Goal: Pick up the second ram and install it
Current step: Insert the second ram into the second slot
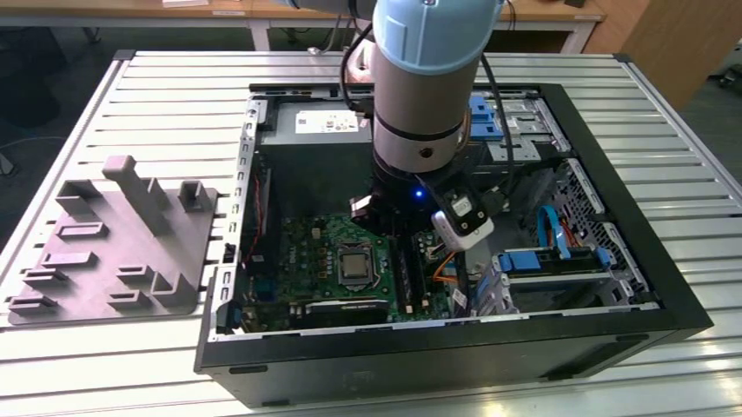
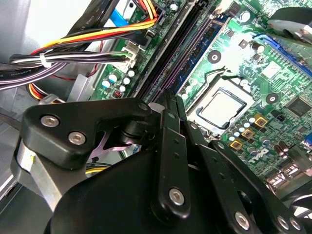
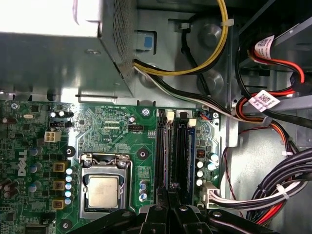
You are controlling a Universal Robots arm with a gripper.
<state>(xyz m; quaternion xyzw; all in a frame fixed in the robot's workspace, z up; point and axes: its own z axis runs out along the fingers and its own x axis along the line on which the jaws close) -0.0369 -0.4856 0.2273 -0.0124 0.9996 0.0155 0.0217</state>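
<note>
Gripper (image 3: 168, 195) inside open computer case (image 1: 649, 261)

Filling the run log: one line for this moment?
arm: inside open PC case | tool: above RAM slots beside CPU socket | holder block: on table outside case

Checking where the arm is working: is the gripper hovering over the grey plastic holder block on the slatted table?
No. In the exterior view the gripper reaches down inside the open black computer case, while the grey holder block sits apart.
</note>
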